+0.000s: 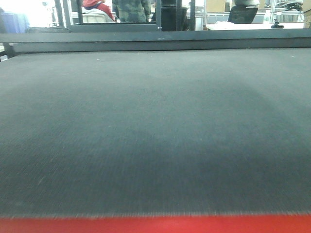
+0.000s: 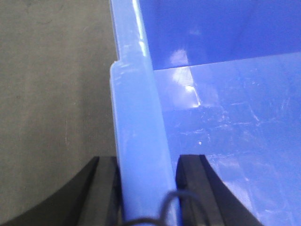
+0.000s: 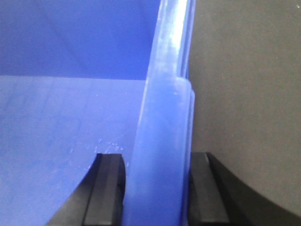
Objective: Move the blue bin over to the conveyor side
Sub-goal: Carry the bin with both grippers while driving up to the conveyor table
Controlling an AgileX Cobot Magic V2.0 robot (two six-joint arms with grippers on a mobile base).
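The blue bin (image 2: 225, 117) fills the left wrist view, its glossy floor and far wall showing, empty inside. My left gripper (image 2: 146, 162) straddles the bin's thick pale-blue rim (image 2: 136, 117), one black finger outside and one inside, shut on it. In the right wrist view the blue bin (image 3: 66, 117) lies to the left, and my right gripper (image 3: 157, 157) is shut on the opposite rim (image 3: 162, 117) the same way. Dark woven conveyor (image 2: 56, 84) belt lies beside the bin's outer wall, also under the right side (image 3: 244, 94). The front view shows only the conveyor (image 1: 155, 136); bin and grippers are out of view there.
A red strip (image 1: 155, 224) runs along the belt's near edge. A dark frame rail (image 1: 155, 41) borders the far edge. Beyond it are glass partitions, people (image 1: 131, 9) and an office chair (image 1: 243, 13).
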